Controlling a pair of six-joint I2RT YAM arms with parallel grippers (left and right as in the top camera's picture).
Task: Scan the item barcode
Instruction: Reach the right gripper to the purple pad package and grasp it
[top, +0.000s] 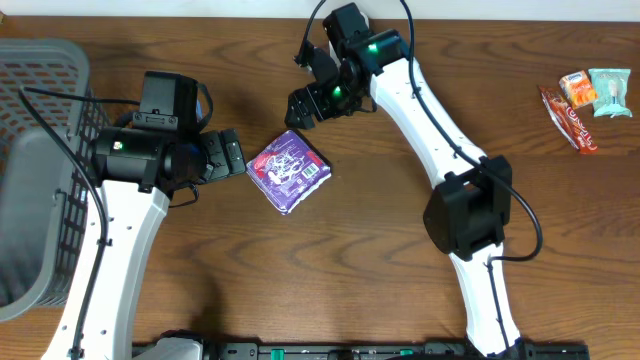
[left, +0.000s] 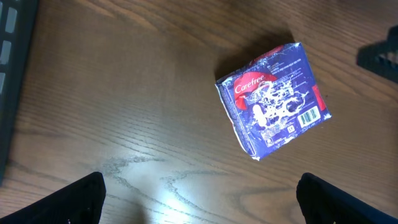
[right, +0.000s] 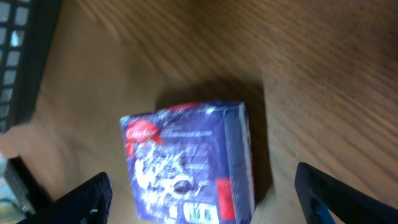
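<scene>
Overhead: left arm runs up from the bottom-left edge and bends right. The left tool (top: 232, 155) points right at the pack (top: 289, 171), just beside its left corner, jaws wide apart, holding nothing. Right arm rises from the bottom edge, elbows mid-right, then reaches up-left. The right tool (top: 300, 108) points down-left, near the pack's top corner and apart from it, jaws spread and empty. One purple pack lies flat on the tabletop (top: 400, 290) between the two tools, turned cornerwise, barcode (top: 313, 174) face-up at its right corner. One grey basket (top: 40, 170) sits at the left edge. Three small packets (top: 585, 100) lie far right, well apart from the pack. Two arms, two tools.

Left wrist: both fingers (left: 81, 199) show at the bottom corners, far apart, nothing between them. The pack lies ahead, upper right, clear of both fingers, white barcode on its lower-right part. A dark tip of the right tool shows at the right edge.

Right wrist: blurred. Fingers (right: 336, 199) sit at the bottom corners, spread wide. The pack lies between and below them on the tabletop; contact cannot be told. Barcode at the frame's bottom edge.
</scene>
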